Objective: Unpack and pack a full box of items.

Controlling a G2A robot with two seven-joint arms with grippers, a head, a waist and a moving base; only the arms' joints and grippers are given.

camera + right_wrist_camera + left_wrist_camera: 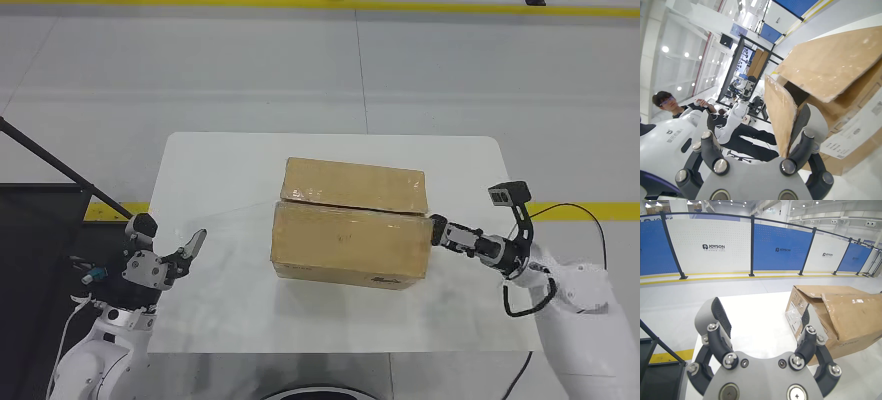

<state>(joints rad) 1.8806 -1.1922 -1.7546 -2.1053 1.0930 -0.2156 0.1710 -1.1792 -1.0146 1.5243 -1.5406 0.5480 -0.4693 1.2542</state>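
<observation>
Now my right gripper [755, 111], fingers apart, straddles the near long top flap [780, 113] of the brown cardboard box [350, 245] to lift it; my left gripper [762, 303] hangs spread, well apart from the box.

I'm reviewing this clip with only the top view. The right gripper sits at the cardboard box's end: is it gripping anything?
Observer: No. The right gripper is open; the near long top flap of the cardboard box stands between its fingers, close beside one.
Operator: Is that end open?
Observer: Yes, a dark gap shows under the top flap; contents are hidden.
Operator: Anything at the opposite end?
Observer: A white label under clear film is on that end, facing the open left gripper.
</observation>
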